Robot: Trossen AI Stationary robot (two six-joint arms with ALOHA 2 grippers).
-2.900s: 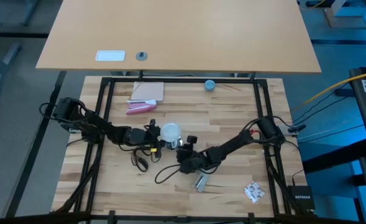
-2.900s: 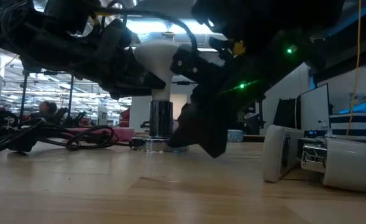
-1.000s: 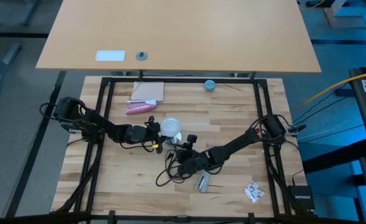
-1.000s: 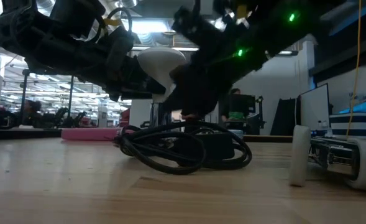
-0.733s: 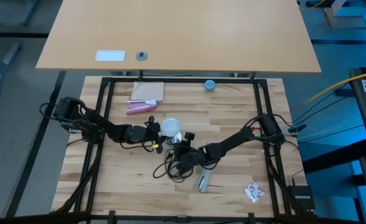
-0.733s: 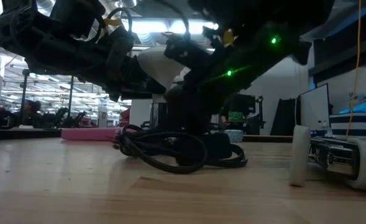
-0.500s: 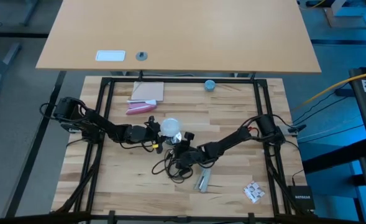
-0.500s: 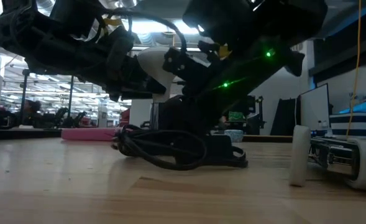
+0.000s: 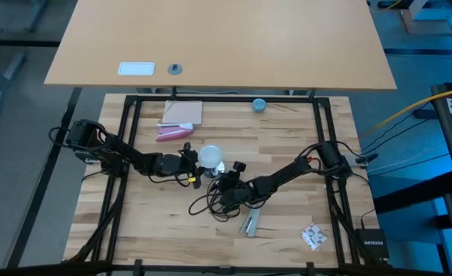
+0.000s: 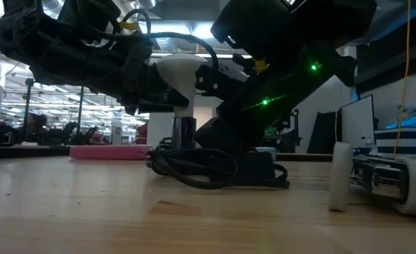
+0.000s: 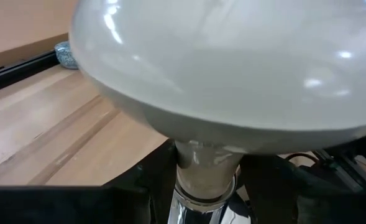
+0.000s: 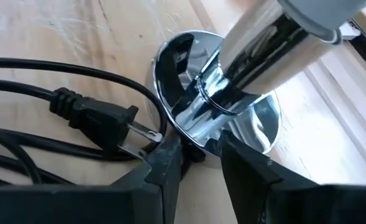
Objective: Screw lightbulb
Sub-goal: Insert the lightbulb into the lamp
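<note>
The white frosted lightbulb [image 9: 209,158] stands upright, neck down, on the chrome stem [image 10: 183,137] of a small lamp at the table's middle. It fills the left wrist view [image 11: 232,74]. My left gripper [image 9: 195,167] reaches in from the table's left and is part open around the bulb. My right gripper [image 9: 227,182] comes from the right, low at the table, and is part open at the lamp's round chrome base [image 12: 232,118]. The lamp's black cord [image 9: 210,203] lies coiled on the table just in front, its plug [image 12: 102,121] beside the base. My left gripper has the bulb's narrow lower part between its two fingers [image 11: 151,180], just above the grey neck [image 11: 207,162]. The fingers come level from the table's left. The bulb stays upright on the stem. My right gripper has its parted fingertips at the near edge of the chrome base [image 12: 192,134]. It comes in low, slanting from the table's right and near side. The base lies flat on the table.
A pink object [image 9: 172,133] and a tan pad [image 9: 182,113] lie at the far left, a small blue round object [image 9: 259,104] at the far edge. A grey part [image 9: 249,224] and a white packet [image 9: 312,236] lie near right. A white device [image 10: 377,180] stands close in the low view.
My right gripper has gone toward the far edge, up to the lamp's base, and the cord's coil has shifted with it. The chrome stem, partly hidden behind that arm in the low view a second ago, shows more fully now. My left gripper and the bulb have kept their place.
</note>
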